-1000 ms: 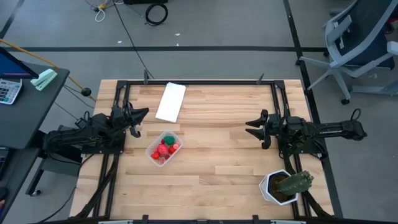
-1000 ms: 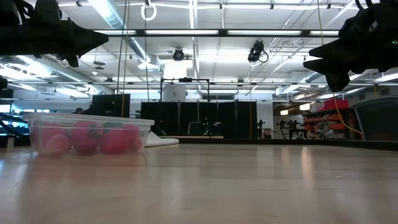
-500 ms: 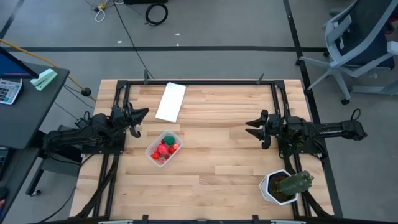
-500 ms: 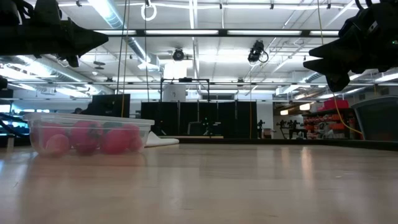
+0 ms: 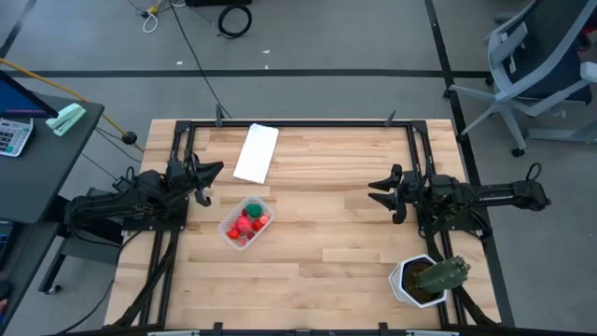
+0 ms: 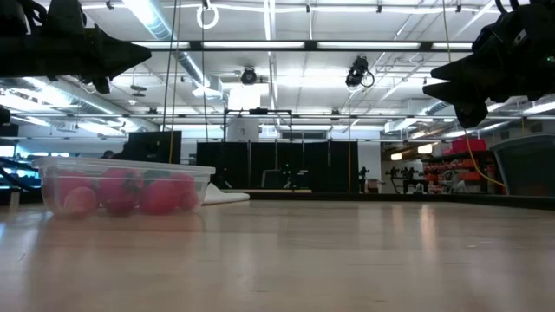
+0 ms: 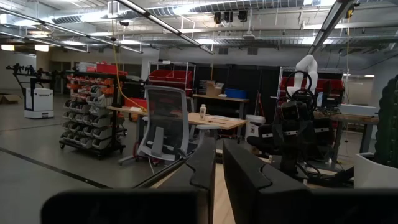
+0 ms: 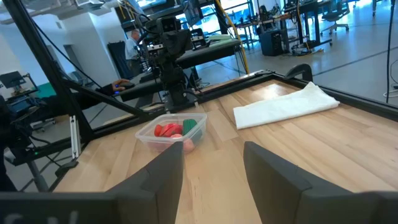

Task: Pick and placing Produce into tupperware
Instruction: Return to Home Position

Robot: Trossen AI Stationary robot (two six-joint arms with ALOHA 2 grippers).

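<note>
Now, the left hand (image 5: pixel 213 172) hangs over the left edge of the tabletop (image 5: pixel 326 245), fingers pressed nearly together, holding nothing. Just beside it, toward the middle, stands the tupperware (image 5: pixel 225 230) with the produce (image 5: pixel 247 222) piled inside, its long axis slanting away from that hand. The right hand (image 5: pixel 375 191), fingers spread and empty, hovers well apart on the far side, so the left arm is nearer.

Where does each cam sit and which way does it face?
High: overhead, straight down on the table; both arms, left gripper and right gripper.
Low: tabletop height, level across into the room; both grippers at the top corners.
Left wrist: on left arm, facing the right arm; own fingers.
Right wrist: on right arm, facing the left arm; own fingers.
Shared: tupperware in high, low, right wrist.
</note>
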